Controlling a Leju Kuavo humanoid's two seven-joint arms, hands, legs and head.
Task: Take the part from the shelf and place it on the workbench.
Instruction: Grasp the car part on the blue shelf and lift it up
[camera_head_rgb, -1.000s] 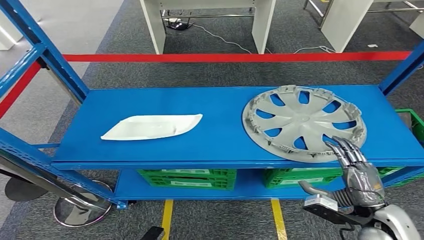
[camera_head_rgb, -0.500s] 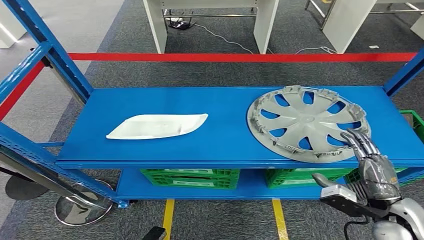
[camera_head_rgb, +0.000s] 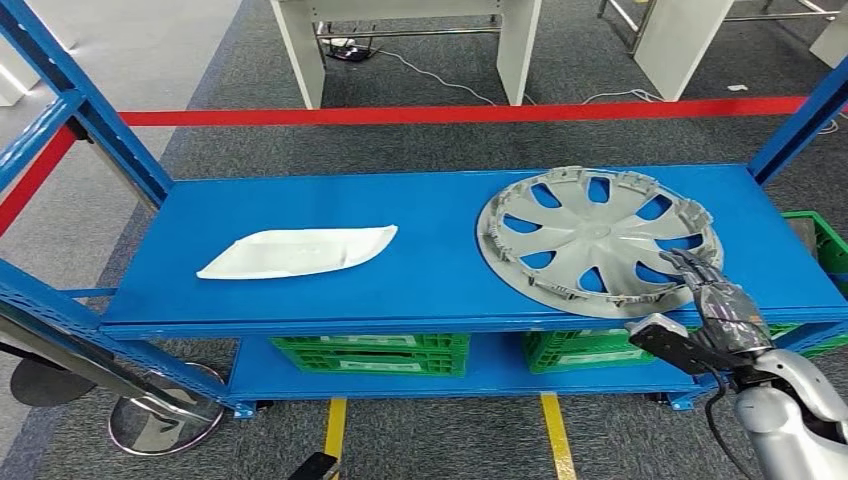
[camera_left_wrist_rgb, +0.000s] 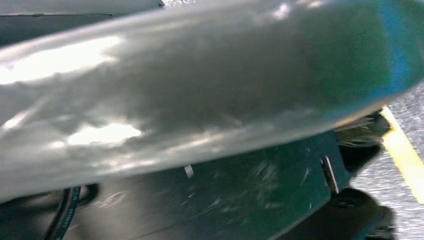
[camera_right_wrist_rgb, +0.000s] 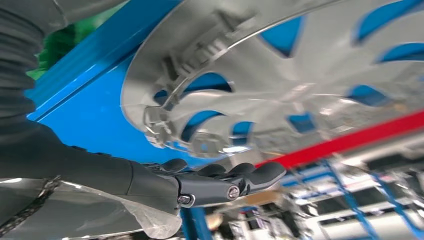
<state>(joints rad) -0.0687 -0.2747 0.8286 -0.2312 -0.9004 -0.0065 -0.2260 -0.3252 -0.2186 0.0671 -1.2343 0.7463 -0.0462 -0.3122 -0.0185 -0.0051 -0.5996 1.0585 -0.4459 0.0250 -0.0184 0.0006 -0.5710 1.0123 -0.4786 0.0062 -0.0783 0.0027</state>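
Reaching in from the lower right of the head view, the right hand (camera_head_rgb: 722, 305) sits at the near rim of the round silver-grey plastic wheel cover (camera_head_rgb: 598, 238), and that is the relation everything turns on. The cover lies flat, ribbed inner side up, on the right half of the blue metal shelf deck (camera_head_rgb: 440, 270), its near rim just at the front lip. The hand's dark fingers (camera_head_rgb: 700, 268) stretch out together over that rim, pointing forward and a little left towards the hub, so the part lies directly ahead of the fingertips. From the right wrist view the fingers (camera_right_wrist_rgb: 235, 177) look straight and extended alongside the rim clips, not curled round anything; I read the hand as open and holding nothing, though whether the fingertips already touch the plastic I cannot tell. A disc has no long axis to line up with, so what matters is the edge: the nearest section of rim runs across the hand's line of approach, which suits a grip over the rim from the front. The right arm is plainly the nearer one. The left hand's state I cannot tell from the blurred left wrist view. Well apart on the left of the deck lies a flat white pointed plastic panel (camera_head_rgb: 300, 252).
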